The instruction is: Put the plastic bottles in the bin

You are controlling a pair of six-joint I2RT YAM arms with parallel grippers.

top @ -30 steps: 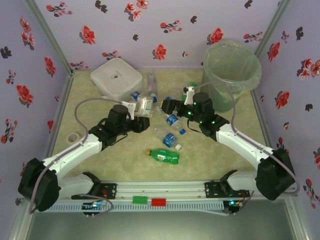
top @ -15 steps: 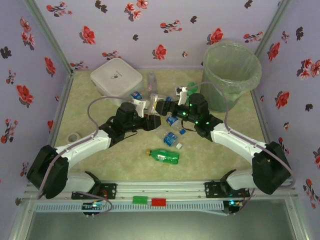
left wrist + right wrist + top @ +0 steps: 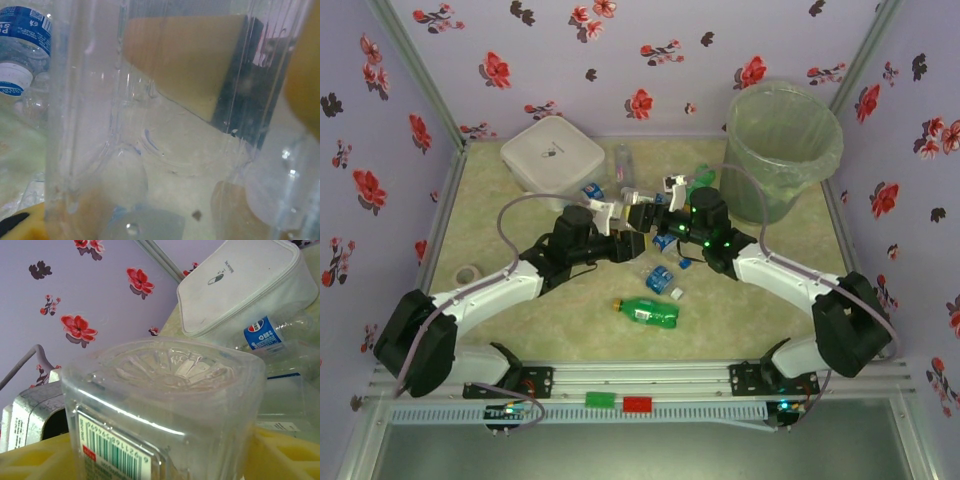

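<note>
Lab test cell, floral walls, aluminium frame

Your left arm and right arm both reach inward, tips meeting. Left gripper clamped; right gripper fingers spread.

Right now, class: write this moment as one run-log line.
left gripper: shut on clear bottle | right gripper: flanking it, grip unclear | bin: far right, upright
</note>
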